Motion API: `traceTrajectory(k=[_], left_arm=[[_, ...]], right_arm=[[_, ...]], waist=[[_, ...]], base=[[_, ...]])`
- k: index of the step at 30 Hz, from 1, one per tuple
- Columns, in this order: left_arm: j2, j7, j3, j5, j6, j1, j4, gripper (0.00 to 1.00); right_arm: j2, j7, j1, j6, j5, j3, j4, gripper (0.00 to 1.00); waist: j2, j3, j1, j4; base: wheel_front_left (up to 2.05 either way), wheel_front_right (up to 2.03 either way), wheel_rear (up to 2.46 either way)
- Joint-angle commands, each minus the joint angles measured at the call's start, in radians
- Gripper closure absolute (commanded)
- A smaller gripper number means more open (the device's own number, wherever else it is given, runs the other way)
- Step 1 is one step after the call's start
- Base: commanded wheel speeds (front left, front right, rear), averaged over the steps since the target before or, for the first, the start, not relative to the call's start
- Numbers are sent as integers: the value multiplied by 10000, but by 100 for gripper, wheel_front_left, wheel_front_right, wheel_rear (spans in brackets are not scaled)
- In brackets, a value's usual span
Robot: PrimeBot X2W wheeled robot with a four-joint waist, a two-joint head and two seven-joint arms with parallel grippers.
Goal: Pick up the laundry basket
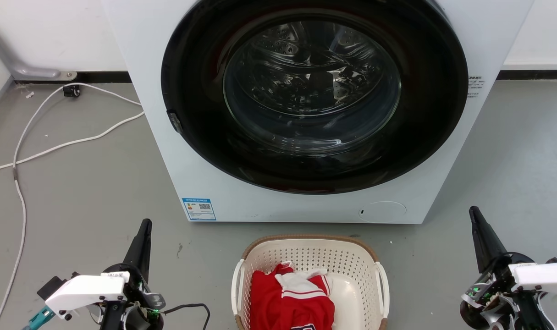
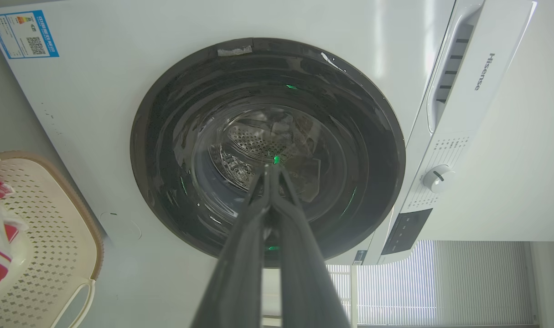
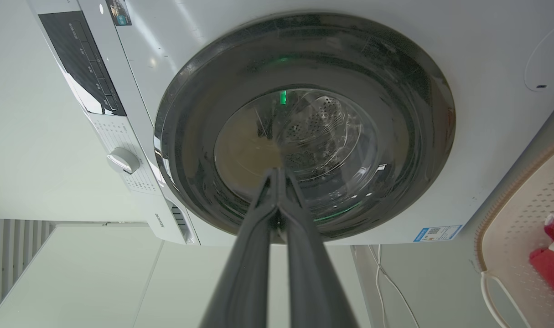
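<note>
Cream laundry basket [image 1: 306, 256] before washing machine [image 1: 283, 206], red garment [image 1: 289, 298] inside, left tool [image 1: 144, 227] and right tool [image 1: 475, 215] flanking basket, fingers pressed together

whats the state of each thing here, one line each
washing machine door, shut
laundry basket, upright on the floor, not gripped
red and white garment, crumpled inside the basket
left gripper, shut, empty, apart from the basket
right gripper, shut, empty, apart from the basket
white cable, lying loose on the floor
</note>
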Motion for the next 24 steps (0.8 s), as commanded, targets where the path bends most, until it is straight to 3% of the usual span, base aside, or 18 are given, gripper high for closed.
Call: traceTrajectory(k=[1, 2, 14, 24], left_arm=[[-14, 16, 35, 66, -30, -111, 13, 100], [-2, -3, 2, 2, 0, 0, -2, 0], [-80, -358, -127, 272, 10, 467, 79, 0], [-74, -826, 61, 1189, 6, 621, -83, 0]], right_arm=[[35, 24, -113, 0, -35, -20, 9, 100], [2, -2, -1, 0, -2, -2, -2, 0], [48, -360, 457, -1, -260, 206, 121, 0], [48, -826, 559, 0, -1058, 300, -192, 0]], waist=[[0, 0, 0, 0], [0, 0, 0, 0], [0, 4, 0, -11], [0, 16, 0, -35]], base=[[0, 0, 0], [0, 0, 0], [0, 0, 0], [0, 0, 0]])
